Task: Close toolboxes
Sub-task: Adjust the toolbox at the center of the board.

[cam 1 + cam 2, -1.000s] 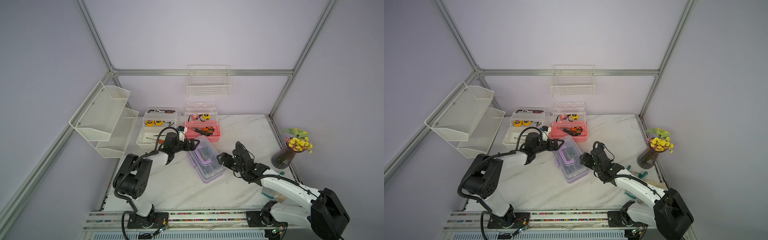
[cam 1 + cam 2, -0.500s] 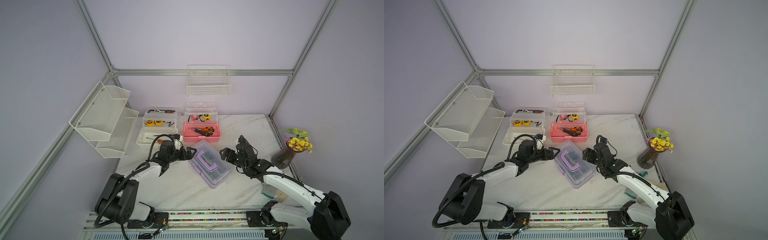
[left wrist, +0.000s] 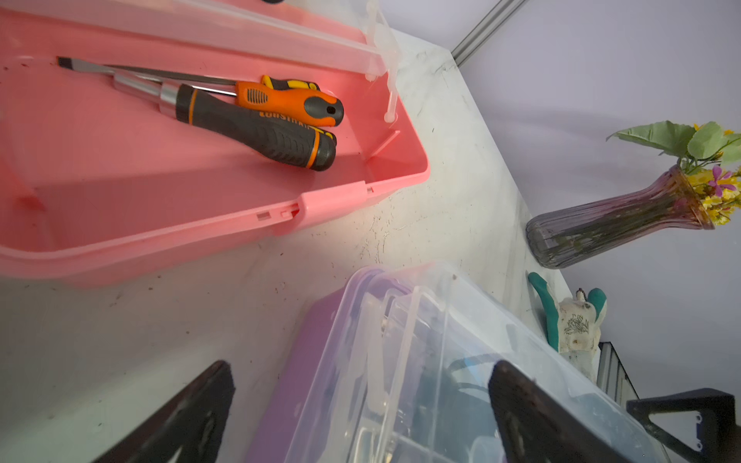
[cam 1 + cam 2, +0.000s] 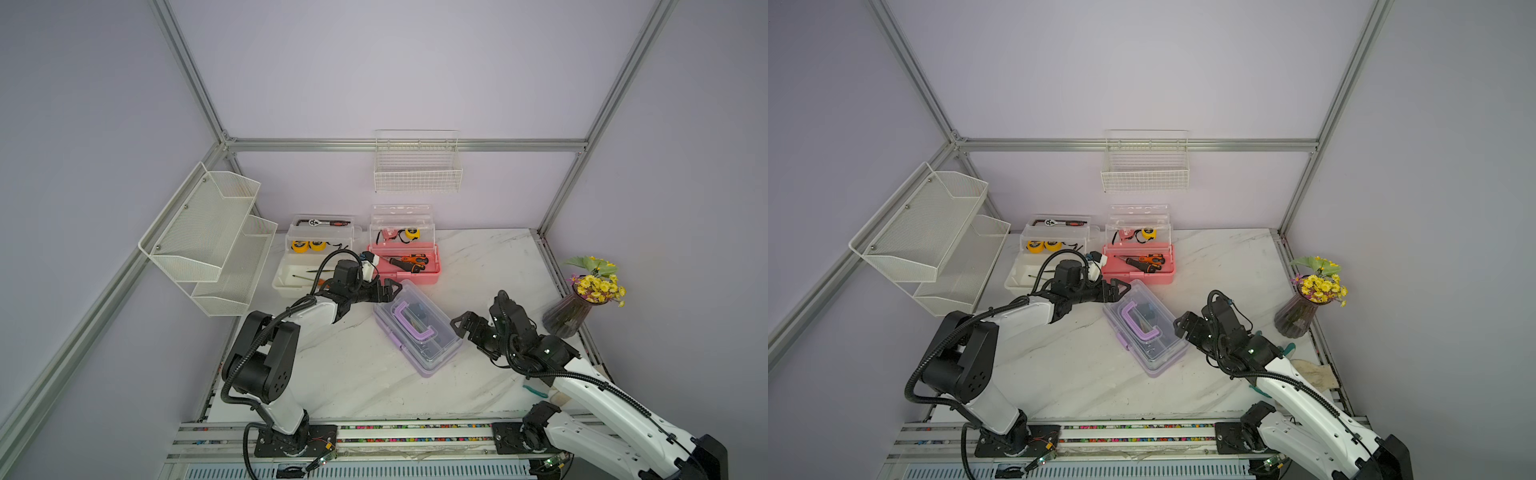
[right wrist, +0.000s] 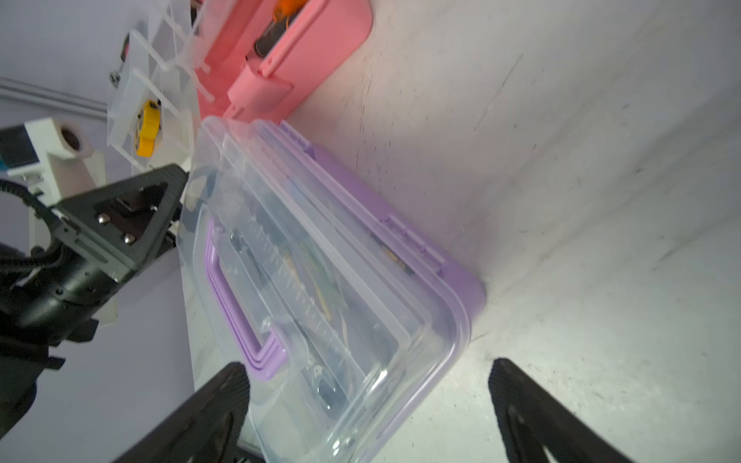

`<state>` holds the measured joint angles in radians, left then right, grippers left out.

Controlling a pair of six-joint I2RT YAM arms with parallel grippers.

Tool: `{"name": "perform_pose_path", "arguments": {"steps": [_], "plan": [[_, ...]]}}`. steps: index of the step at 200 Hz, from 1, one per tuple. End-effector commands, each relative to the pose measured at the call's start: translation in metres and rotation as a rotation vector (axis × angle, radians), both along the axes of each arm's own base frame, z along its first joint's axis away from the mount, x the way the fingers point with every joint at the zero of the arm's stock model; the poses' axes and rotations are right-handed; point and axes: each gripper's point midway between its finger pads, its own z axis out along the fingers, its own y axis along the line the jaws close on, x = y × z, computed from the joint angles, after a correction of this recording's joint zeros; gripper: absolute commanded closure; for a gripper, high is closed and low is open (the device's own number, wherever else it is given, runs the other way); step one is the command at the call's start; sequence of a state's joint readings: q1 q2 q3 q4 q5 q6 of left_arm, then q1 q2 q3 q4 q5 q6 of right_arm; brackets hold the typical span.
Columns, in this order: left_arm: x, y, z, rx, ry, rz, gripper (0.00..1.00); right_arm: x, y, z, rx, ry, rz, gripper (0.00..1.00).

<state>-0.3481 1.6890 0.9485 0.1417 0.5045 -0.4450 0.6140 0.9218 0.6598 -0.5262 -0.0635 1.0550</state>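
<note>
Since half a second ago, your left arm [image 4: 309, 316] has carried the left gripper [image 4: 392, 291] toward the back. You have the purple toolbox [image 4: 417, 332] lying shut and diagonal at mid-table, between both grippers. Just behind the left gripper sits the pink toolbox [image 4: 405, 272], lid upright, long axis side to side; that arm is nearer. The jaws of the left gripper and the right gripper [image 4: 464, 330] stand wide apart, gripping nothing.

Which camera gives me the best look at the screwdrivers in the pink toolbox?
Left wrist view: the screwdrivers lie close and sharp in the open pink toolbox, handles and blades clear. Both top views show them small. The right wrist view catches only handle ends behind the box wall.
</note>
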Motion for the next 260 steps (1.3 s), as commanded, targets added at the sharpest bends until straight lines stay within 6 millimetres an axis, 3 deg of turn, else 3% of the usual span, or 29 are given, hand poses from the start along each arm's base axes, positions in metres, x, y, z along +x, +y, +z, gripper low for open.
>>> {"name": "perform_pose_path", "arguments": {"steps": [1, 37, 56, 89, 140, 183, 206, 210, 260], "plan": [[0.005, -0.012, 0.022, -0.035, -0.063, -0.067, 0.0, -0.006, 0.037, -0.007, 0.088, 0.051, 0.037, 0.03], [-0.004, -0.012, 0.011, -0.036, -0.028, -0.071, 0.0, 0.006, 0.052, -0.01, 0.074, 0.032, 0.047, 0.03], [-0.011, -0.009, -0.002, -0.037, 0.005, -0.062, 0.01, 0.02, 0.043, -0.008, 0.03, -0.019, 0.015, 0.03], [-0.03, -0.007, -0.016, -0.088, 0.059, -0.056, 0.02, 0.047, 0.045, -0.005, 0.019, -0.092, 0.051, 0.03], [-0.064, 0.002, -0.023, -0.128, 0.123, -0.027, 0.04, 0.087, 0.02, 0.007, -0.088, -0.198, 0.027, 0.03], [-0.097, 0.003, -0.025, -0.139, 0.153, -0.015, 0.05, 0.114, 0.018, 0.006, -0.113, -0.246, 0.084, 0.03], [-0.112, -0.002, -0.031, -0.146, 0.194, -0.012, 0.05, 0.128, 0.023, 0.012, -0.108, -0.285, 0.132, 0.03], [-0.114, -0.002, -0.021, -0.159, 0.172, -0.013, 0.05, 0.131, 0.026, 0.006, -0.108, -0.278, 0.146, 0.03], [-0.133, 0.008, -0.024, -0.16, 0.202, 0.043, 0.04, 0.168, 0.053, -0.006, -0.119, -0.335, 0.243, 0.03]]}}
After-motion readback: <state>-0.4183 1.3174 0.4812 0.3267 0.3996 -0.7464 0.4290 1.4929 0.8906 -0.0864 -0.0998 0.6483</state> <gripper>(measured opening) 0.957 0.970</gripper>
